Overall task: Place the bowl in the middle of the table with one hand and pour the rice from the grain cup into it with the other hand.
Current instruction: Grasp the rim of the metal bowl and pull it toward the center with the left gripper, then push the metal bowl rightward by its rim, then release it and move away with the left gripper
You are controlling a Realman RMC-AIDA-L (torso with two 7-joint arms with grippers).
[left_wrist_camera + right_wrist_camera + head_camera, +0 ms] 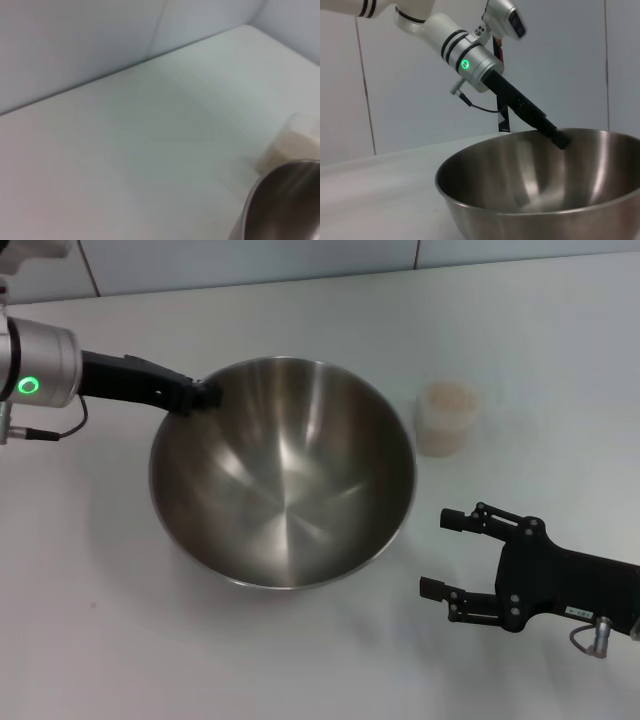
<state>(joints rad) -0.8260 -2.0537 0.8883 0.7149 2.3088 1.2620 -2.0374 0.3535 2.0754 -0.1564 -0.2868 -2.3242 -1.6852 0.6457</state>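
The steel bowl (285, 490) sits in the middle of the white table (90, 630). My left gripper (207, 395) reaches in from the left and is shut on the bowl's far-left rim. From the right wrist view the left gripper (561, 140) shows clamped over the rim of the bowl (535, 195). The frosted grain cup (447, 420) stands upright just right of the bowl, holding pale rice (448, 397). My right gripper (436, 553) hovers open near the table's front right, apart from both cup and bowl. In the left wrist view, the bowl's edge (285, 210) and the cup (292, 145) appear together.
A wall of pale tiles (300, 255) runs along the table's far edge. Bare tabletop lies left of the bowl and in front of it.
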